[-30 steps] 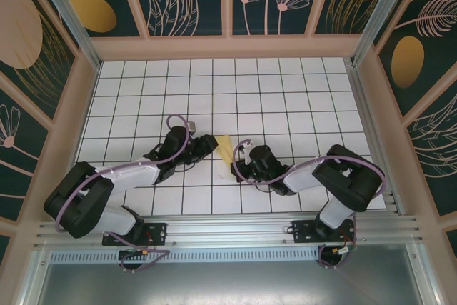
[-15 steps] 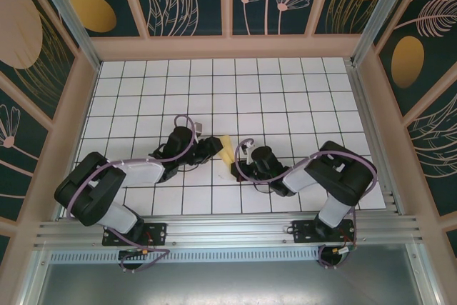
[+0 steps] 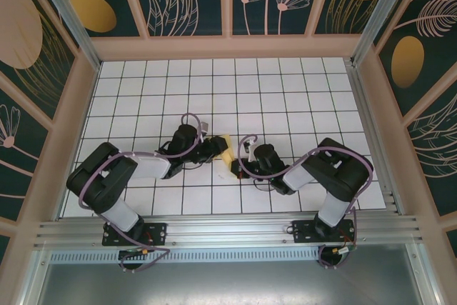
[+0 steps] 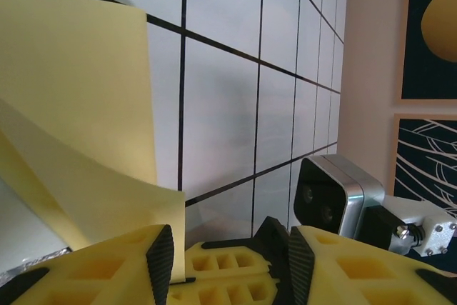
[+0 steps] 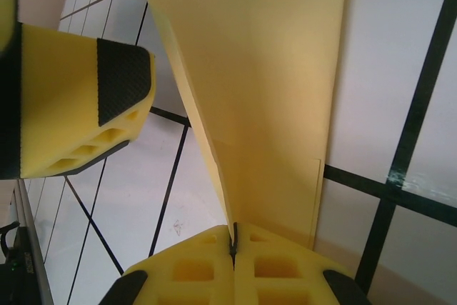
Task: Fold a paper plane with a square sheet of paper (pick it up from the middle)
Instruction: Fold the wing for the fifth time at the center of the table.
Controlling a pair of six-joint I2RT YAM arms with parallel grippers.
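Near the middle of the bench [image 3: 285, 91], somewhat toward its near edge, one sheet of paper [image 3: 226, 146], folded into a narrow yellow strip, stood between two end effectors. The right end effector [image 5: 233, 239] was pressed together, pinching the sheet's lower end, while the left end effector [image 4: 230, 242] was spread, with the sheet's edge just beside one finger. Compared with a second earlier, the left end effector had moved closer to the sheet and both arms' elbows had swung inward, while the sheet stayed about where it was.

Matt paper [image 5: 271, 69], glossy white table [image 4: 221, 105]
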